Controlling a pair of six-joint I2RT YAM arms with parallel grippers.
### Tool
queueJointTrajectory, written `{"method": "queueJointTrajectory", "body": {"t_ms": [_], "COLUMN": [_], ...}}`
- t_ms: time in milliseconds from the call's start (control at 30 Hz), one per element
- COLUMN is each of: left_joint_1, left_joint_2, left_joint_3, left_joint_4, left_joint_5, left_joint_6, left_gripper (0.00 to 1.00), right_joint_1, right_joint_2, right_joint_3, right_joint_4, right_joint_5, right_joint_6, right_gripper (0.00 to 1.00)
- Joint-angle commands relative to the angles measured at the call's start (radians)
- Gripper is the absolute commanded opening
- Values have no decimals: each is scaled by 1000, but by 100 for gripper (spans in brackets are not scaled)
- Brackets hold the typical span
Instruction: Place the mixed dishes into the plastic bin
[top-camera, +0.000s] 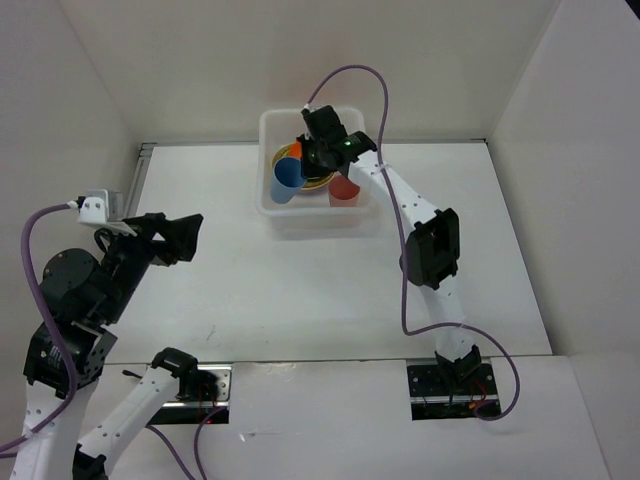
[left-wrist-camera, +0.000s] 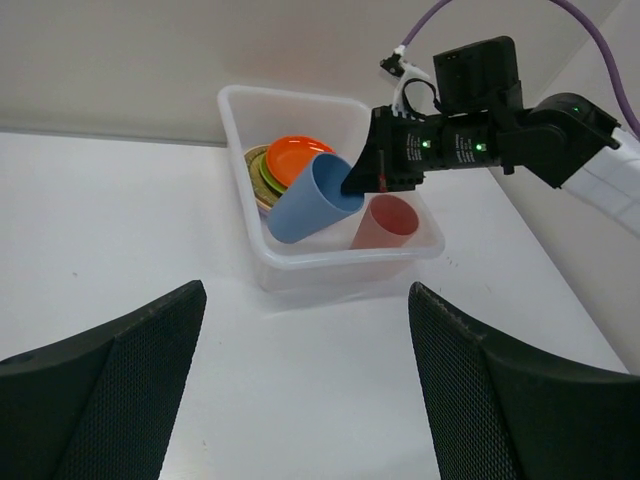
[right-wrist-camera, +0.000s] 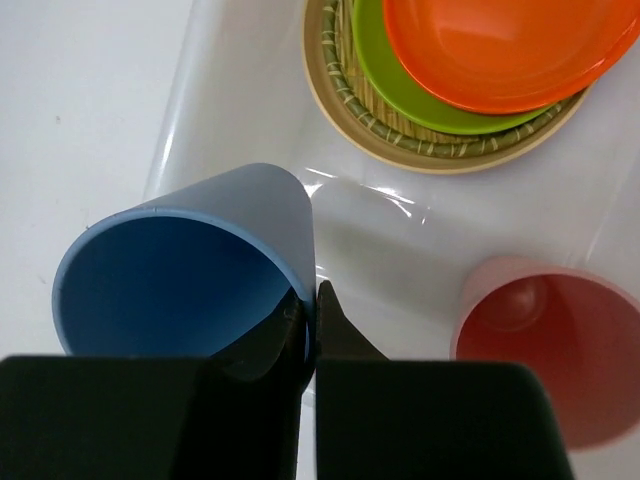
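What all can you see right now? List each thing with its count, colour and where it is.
bin: one, translucent white, far middle of the table
woven plate: one, tan, in the bin, bottom of the stack
green plate: one, lime green, on the woven plate
orange plate: one, orange, top of the stack
blue cup: one, blue, tilted in the bin, rim pinched
pink cup: one, pink, upright in the bin beside the blue cup
table: one, white, under everything
right tool: one, black, shut on the blue cup's rim
left tool: one, black, open and holding nothing, over the table's left side
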Motion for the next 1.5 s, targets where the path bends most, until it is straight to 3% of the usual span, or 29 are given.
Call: {"method": "queueJointTrajectory", "body": {"t_ms": [0,233,333,433,533,867,1067,1200,1233,1367,1467], "left_joint_1": [-3,-3,-3,-3,-3,-3,-3,-3,-3,-3,-3], "left_joint_2": [0,28,28,28,37,28,19,19,19,19,19], "left_joint_3": [-8,-18,-27,-27,-27,-36,-36,-36,-36,-45,-45], "left_joint_4": [18,27,28,28,28,17,8,8,8,20,29], "left_joint_5": [-7,5,5,5,5,-13,-13,-13,-13,-4,-4], "left_joint_6": [19,28,28,28,37,37,37,37,37,37,37], "left_gripper": [89,91,91,92,92,94,94,94,94,94,95], "right_joint_1": [-4,5,14,25,34,62,74,74,74,106,149], "right_joint_2": [45,181,272,460,461,461,435,350,301,126,-48], "right_joint_3": [121,275,435,850,845,854,881,881,881,813,719], "right_joint_4": [-47,-175,-294,-483,-472,-491,-502,-520,-520,-529,-538], "right_joint_5": [-7,14,42,77,34,103,160,183,192,249,353], "right_joint_6": [-19,-39,-50,-45,-45,-45,-36,-36,-27,-13,-4], "right_gripper": [0,0,0,3,11,42,49,62,74,100,100]}}
